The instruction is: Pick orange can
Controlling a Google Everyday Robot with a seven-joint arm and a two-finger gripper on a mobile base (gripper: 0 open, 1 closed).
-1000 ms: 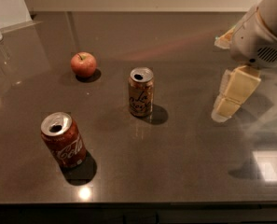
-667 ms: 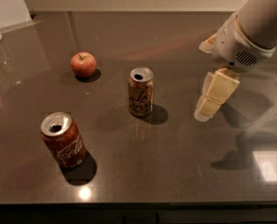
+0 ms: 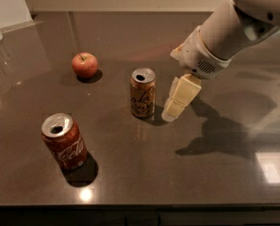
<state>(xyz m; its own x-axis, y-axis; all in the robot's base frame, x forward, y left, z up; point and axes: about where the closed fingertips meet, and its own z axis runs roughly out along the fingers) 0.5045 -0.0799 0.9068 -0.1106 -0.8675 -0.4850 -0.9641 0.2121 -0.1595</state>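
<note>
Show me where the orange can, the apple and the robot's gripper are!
orange can (image 3: 142,100): camera view, middle of its lettered side.
apple (image 3: 85,65): camera view, middle of its red skin.
gripper (image 3: 173,110): camera view, near its lower tip, just right of the orange can.

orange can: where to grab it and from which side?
Grip the orange can around the middle of its body, coming in level from the picture's right, where the gripper hangs just beside it. It stands upright with that side bare; the apple and the red can sit well off to the left, so probably out of the way.
</note>
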